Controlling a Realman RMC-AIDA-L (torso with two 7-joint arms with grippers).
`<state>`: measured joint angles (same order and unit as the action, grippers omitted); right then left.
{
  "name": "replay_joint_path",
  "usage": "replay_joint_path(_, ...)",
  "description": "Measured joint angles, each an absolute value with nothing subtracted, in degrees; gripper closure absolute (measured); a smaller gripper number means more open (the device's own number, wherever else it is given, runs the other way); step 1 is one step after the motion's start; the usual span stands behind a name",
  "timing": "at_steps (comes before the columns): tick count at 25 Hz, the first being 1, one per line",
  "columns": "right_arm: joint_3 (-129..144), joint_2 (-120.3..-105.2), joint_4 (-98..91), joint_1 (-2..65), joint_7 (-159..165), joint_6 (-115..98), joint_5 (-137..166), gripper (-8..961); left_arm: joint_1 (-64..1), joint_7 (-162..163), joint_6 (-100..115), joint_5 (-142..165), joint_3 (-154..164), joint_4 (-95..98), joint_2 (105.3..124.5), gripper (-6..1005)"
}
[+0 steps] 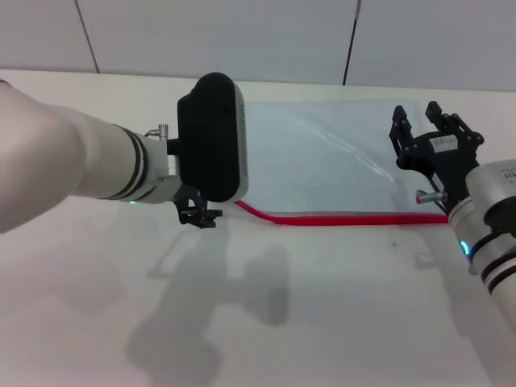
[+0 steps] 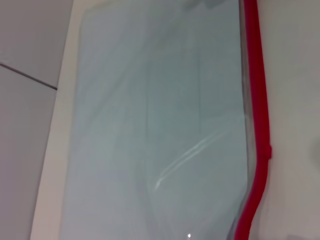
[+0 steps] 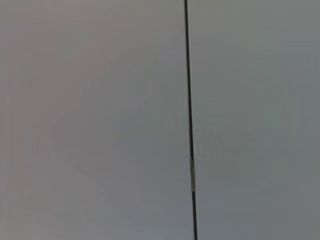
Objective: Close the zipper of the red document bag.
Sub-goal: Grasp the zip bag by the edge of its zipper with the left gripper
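The left gripper (image 1: 199,214) sits at the wavy end of the thin red zipper (image 1: 339,218), its jaws hidden. The translucent flat plastic bag (image 1: 322,161) lies on the white table (image 1: 322,322). The right gripper (image 1: 425,133) hovers open-fingered over the bag's right edge.

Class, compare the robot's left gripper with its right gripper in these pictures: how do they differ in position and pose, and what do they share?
The left gripper sits low by the wavy left end of the thin red zipper strip; the right gripper is at the opposite end, over the right edge of the translucent pale-blue plastic document bag. The left gripper is mostly hidden behind its black wrist housing; the right gripper's black fingers show clearly, spread and raised. Both are black and neither visibly holds the bag.
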<state>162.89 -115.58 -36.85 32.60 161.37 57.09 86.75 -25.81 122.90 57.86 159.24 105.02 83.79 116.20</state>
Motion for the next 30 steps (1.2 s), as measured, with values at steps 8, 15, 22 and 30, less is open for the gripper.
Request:
replay_joint_path(8,162.9,-115.58,-36.8,33.1,161.4,56.9,86.7,470,-30.5,123.0,56.3,159.4,105.0,76.7,116.35,265)
replay_joint_path(15,162.9,-115.65,-36.9,33.3,161.4,56.9,86.7,469,-32.3,122.7,50.9,159.3,105.8,72.4,116.41,271)
replay_joint_path(22,162.9,-115.66,-37.0,33.3,161.4,56.9,86.7,468,-34.8,122.9,48.5,158.9,106.4,67.2,116.46,278)
replay_joint_path(30,162.9,-115.59,-37.2,33.4,161.4,56.9,86.7,469,-35.1,123.1,45.2,158.8,106.4,65.2,116.46,385)
